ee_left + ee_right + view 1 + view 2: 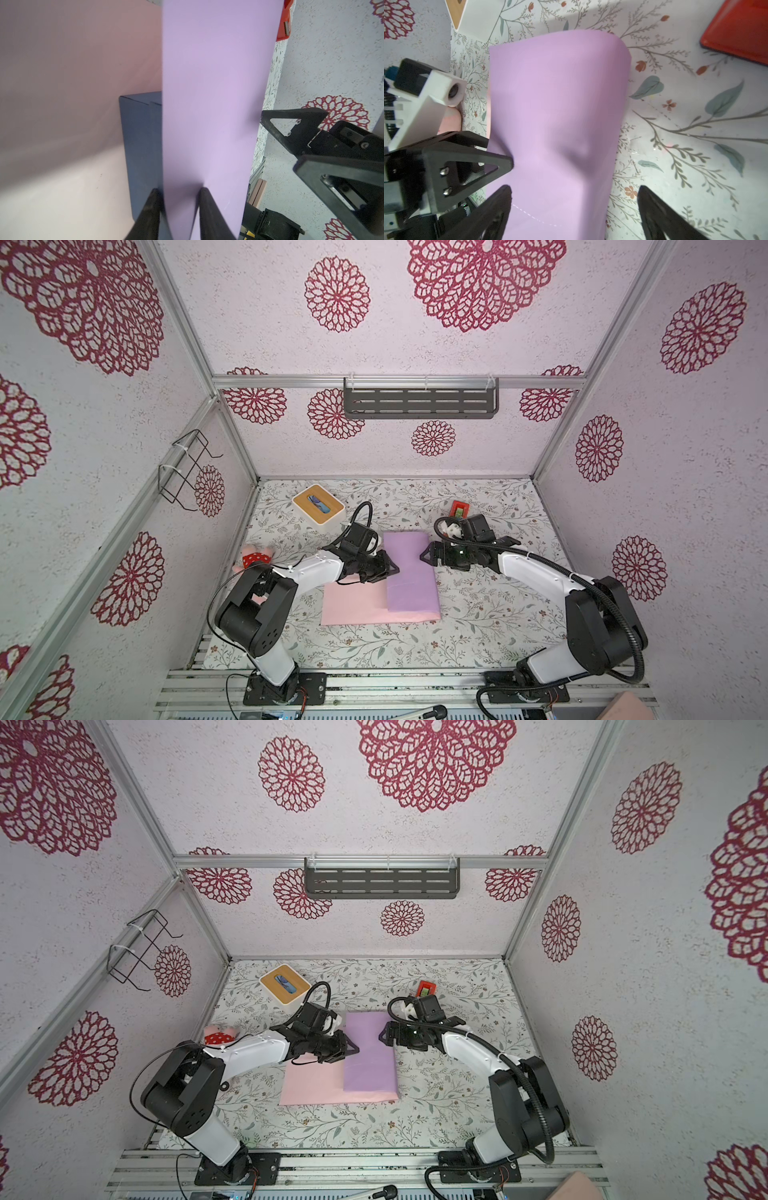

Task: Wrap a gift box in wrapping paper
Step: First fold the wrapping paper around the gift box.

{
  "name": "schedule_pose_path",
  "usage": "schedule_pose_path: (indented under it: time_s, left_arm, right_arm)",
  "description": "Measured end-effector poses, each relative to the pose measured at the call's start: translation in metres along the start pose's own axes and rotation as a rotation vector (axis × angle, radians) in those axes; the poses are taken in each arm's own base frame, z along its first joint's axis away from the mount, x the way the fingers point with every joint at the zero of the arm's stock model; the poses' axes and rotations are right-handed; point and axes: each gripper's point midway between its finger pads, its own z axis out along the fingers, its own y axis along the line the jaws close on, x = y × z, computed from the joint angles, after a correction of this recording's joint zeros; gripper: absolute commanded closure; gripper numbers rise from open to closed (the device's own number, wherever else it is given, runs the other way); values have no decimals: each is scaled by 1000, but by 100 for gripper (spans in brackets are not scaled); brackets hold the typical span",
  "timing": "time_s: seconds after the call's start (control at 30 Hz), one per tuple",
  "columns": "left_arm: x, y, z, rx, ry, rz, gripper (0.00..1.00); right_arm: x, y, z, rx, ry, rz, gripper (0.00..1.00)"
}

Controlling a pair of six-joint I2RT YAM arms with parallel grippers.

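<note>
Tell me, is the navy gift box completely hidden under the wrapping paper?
No, in the left wrist view a navy side of the gift box shows bare beside the lilac flap of the wrapping paper.

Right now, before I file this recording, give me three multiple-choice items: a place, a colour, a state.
1. Where on the table does the tissue box stand? A. far left corner B. near right corner C. dead centre
2. Which face of the wrapping paper lies over the gift box? A. pink B. lilac C. white
3. How does the right gripper stand? A. shut, empty B. shut on the paper C. wide open
1 A: both top views show it there. 2 B: the lilac flap covers the navy box. 3 C: its fingers stand far apart.
</note>
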Motion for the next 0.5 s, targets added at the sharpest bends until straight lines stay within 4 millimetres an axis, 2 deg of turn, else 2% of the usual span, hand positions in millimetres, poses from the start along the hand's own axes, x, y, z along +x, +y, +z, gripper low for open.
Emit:
schedule_pose_path:
  time_s: [0.23, 0.5]
  left_arm:
    - [0, 0, 0, 2, -3, 2, 76]
    - [0, 0, 0, 2, -3, 4, 76]
  right_arm:
    - [16, -19, 18, 0, 110, 29, 5]
    - [17, -24, 19, -12, 127, 30, 6]
